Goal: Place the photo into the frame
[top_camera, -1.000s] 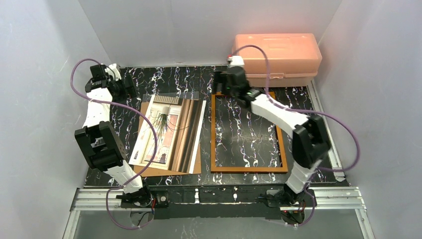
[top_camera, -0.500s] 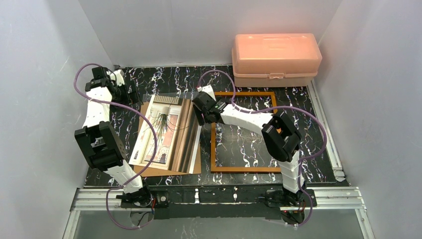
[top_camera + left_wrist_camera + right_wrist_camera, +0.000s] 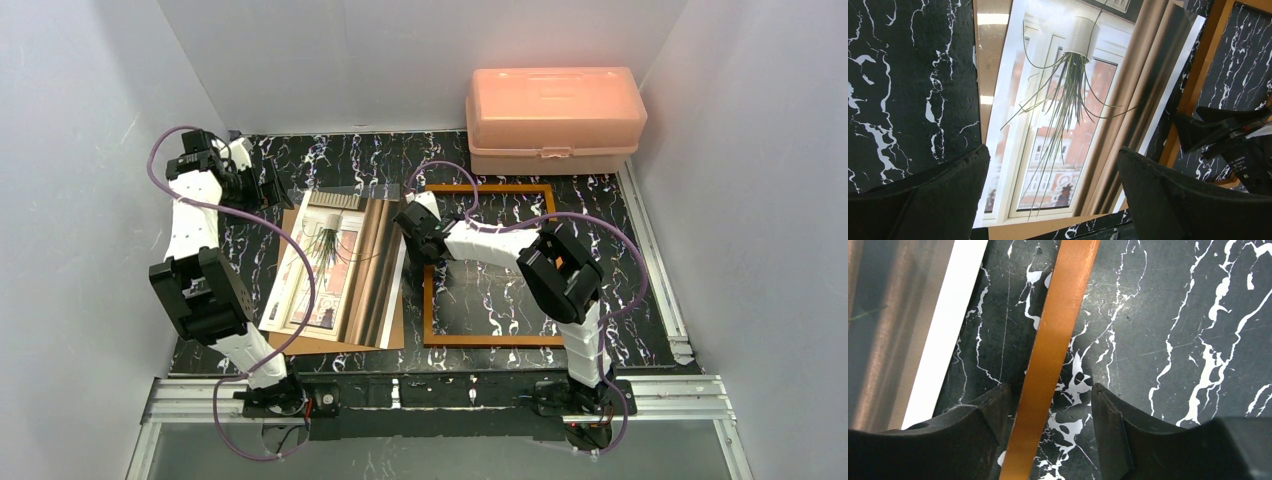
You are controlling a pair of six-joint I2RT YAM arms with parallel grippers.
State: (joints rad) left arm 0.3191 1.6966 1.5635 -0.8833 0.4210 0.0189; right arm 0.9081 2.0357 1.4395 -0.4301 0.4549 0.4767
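Nearest us, the frame (image 3: 497, 340) lies flat and empty, with the photo (image 3: 335, 265) just beside it on a brown board (image 3: 395, 328). Our right gripper (image 3: 1048, 390) straddles the frame's left rail, jaws spread and not yet pinching. We judge it best to close squarely and lift gently. Farther back, our left gripper (image 3: 1053, 152) hangs spread wide above the photo.

Glossy paper photo (image 3: 1063, 125); smooth satin wooden frame (image 3: 1053, 355); table (image 3: 1173, 340) black marble-look, slight sheen, fine scratches; box (image 3: 555, 115) translucent pink plastic, smooth.
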